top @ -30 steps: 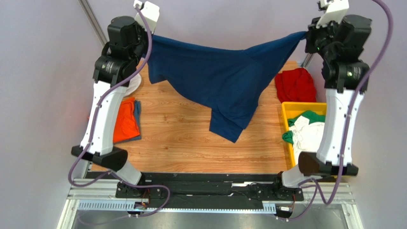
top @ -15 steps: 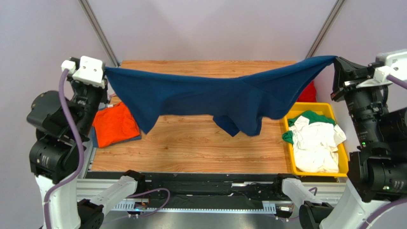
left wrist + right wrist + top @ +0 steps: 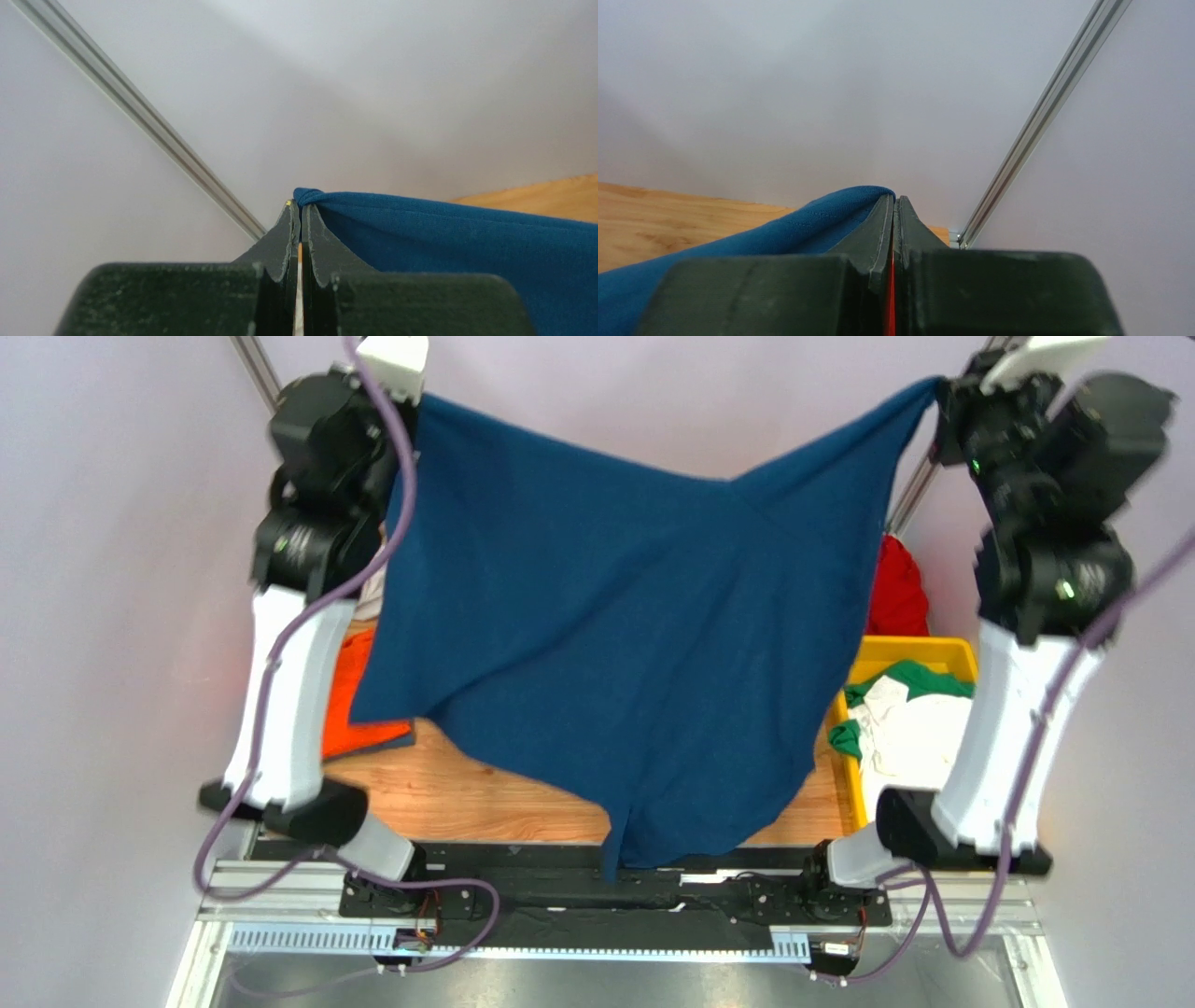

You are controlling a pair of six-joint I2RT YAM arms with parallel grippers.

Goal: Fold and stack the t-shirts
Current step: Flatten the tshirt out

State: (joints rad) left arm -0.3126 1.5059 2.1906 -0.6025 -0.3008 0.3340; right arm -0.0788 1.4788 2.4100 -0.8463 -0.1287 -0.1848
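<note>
Pinching hard up on the left, your left gripper (image 3: 300, 210) has its jaws pressed together on a bunched corner of the navy t-shirt (image 3: 631, 644), with the cloth running off to the right of the fingertips. Well below those jaws, the orange t-shirt (image 3: 362, 732) lies on the wooden table (image 3: 463, 791), half hidden behind the arm. Between your two pairs of jaws the navy shirt hangs wide like a curtain. Its top edge sags in the middle, and its lowest tip dangles over the near edge of the table. Further right, below the right jaws, the red t-shirt (image 3: 898, 595) sits bunched up. Just nearer than it, the yellow bin (image 3: 912, 647) holds the white t-shirt (image 3: 919, 739) and the green t-shirt (image 3: 919, 676). Up top right, your right gripper (image 3: 893, 204) is clamped tight on the opposite corner, cloth trailing left of its fingertips.
</note>
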